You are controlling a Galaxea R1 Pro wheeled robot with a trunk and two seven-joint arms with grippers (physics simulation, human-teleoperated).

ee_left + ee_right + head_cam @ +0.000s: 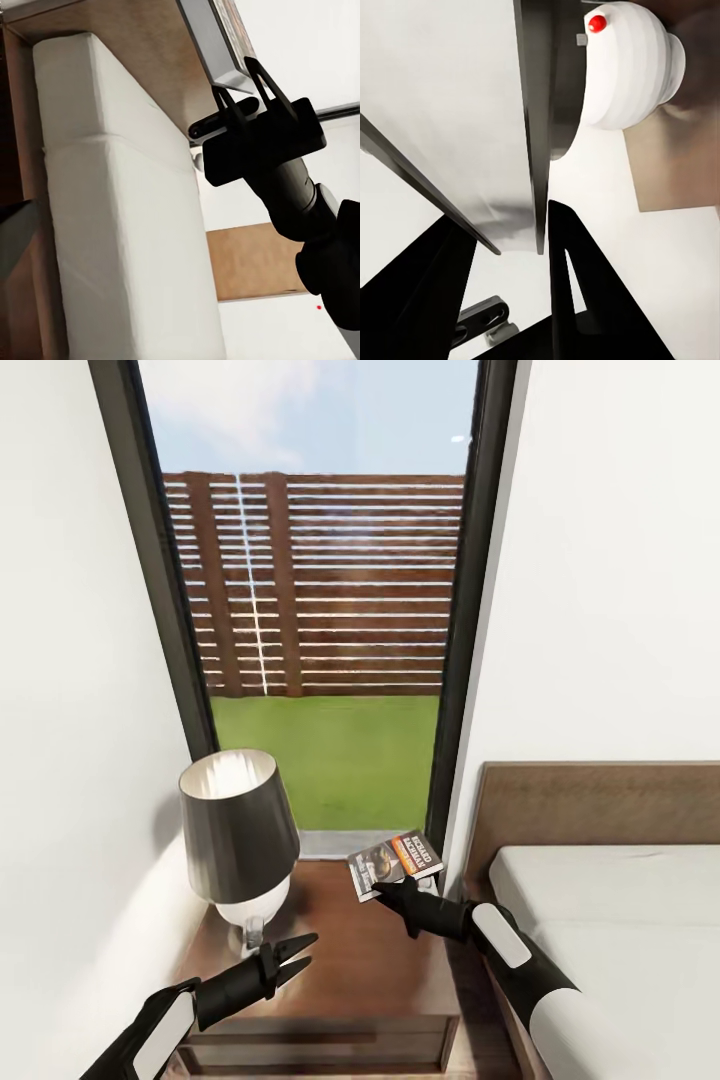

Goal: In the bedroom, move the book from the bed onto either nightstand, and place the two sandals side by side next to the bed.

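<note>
The book (395, 863), a thick one with an orange band, hangs just above the back right corner of the dark wooden nightstand (340, 970). My right gripper (378, 887) is shut on the book's near edge. The left wrist view shows that gripper (238, 96) pinching the book (217, 41) beside the bed's light mattress (120, 210). In the right wrist view the book (457, 112) runs edge-on between the black fingers (585, 285). My left gripper (298, 952) hovers open over the nightstand's front left. The bed (610, 930) lies to the right. The sandals are out of view.
A lamp (238, 830) with a dark shade and white base (630, 67) takes up the nightstand's left rear. A tall dark-framed window (320, 610) stands behind it. White walls close in on both sides, and the brown headboard (600, 800) borders the nightstand's right.
</note>
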